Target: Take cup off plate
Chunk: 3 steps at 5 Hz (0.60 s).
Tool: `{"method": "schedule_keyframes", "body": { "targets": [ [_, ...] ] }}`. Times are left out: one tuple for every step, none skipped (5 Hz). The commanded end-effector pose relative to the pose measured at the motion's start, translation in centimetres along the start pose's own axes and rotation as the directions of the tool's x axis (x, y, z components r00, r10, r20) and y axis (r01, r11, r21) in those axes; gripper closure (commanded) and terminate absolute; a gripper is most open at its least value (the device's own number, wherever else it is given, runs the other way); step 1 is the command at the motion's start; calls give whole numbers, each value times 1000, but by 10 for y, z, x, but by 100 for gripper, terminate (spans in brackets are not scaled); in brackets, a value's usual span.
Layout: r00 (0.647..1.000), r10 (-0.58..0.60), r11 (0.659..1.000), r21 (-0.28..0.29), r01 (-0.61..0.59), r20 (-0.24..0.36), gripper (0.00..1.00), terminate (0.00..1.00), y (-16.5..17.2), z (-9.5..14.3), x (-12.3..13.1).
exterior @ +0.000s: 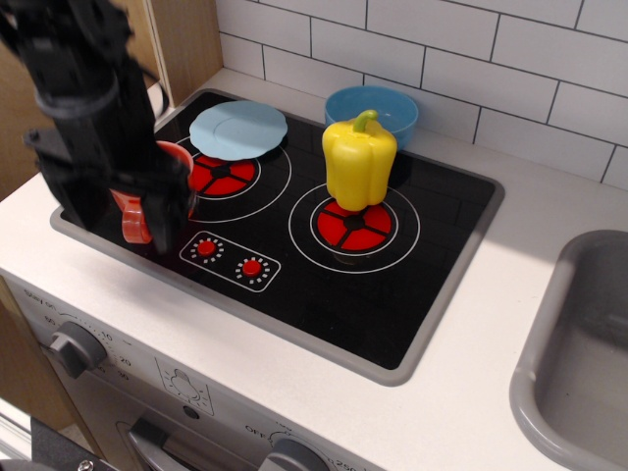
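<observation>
The red-orange cup (134, 218) is off the plate, low over the front-left part of the black stove top. My gripper (149, 224) is blurred by motion and stands around the cup, hiding most of it. Its fingers appear closed on the cup. I cannot tell whether the cup touches the stove. The pale light-blue plate (238, 128) lies bare at the back left of the stove, behind the left burner, close to the cup.
A yellow pepper (359, 162) stands on the right burner. A deeper blue bowl (383, 104) sits behind it by the tiled wall. Two red knob marks (229, 258) lie just right of the gripper. A grey sink (579, 363) is at far right.
</observation>
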<state>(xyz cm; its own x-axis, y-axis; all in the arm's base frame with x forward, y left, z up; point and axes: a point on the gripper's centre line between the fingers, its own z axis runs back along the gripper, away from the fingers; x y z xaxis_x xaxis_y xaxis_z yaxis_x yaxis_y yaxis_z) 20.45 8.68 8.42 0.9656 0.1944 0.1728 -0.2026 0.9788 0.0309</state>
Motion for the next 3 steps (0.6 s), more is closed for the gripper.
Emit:
{"method": "schedule_keyframes", "body": {
  "targets": [
    [999,20,1000,-24,-19,46,0,0,-4,54,25],
    [999,20,1000,-24,-19,46,0,0,-4,54,25],
    [999,20,1000,-24,-19,46,0,100,-4,54,25]
  ]
}}
